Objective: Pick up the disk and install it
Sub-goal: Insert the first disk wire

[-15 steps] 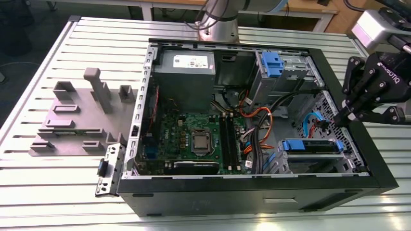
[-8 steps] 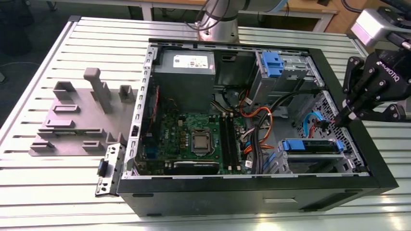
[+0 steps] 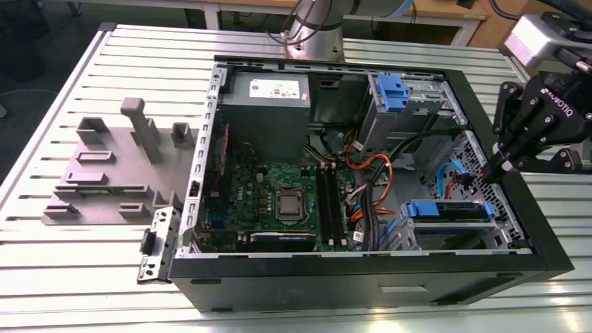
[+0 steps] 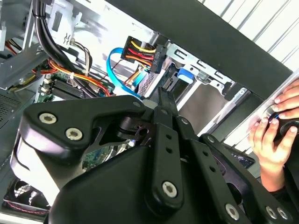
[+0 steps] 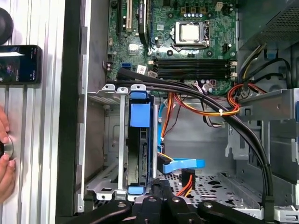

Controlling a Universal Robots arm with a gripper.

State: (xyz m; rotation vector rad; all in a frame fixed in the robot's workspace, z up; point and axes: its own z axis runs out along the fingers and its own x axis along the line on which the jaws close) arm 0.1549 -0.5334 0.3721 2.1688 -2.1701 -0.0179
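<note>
Where the slatted aluminium table (image 3: 55, 277) carries a grey moulded plastic fixture (image 3: 102, 173) at the exterior view's left, an open black metal computer case (image 3: 370, 277) follows. The flat silver disk in its bright blue plastic carrier (image 3: 450, 210) is seated in the case's metal drive cage (image 3: 416, 239) at the exterior view's right. Black linked-finger gripper (image 3: 483, 172): just beyond the disk's right end, fingers pinched together on nothing, not grasping the disk.

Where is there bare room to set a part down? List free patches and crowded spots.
Free: the slatted table at the exterior view's left, on the near and far sides of the grey fixture plate. Crowded: inside the case, cables fill the gap between motherboard and drive cage, and the hand hangs close to the disk.
</note>
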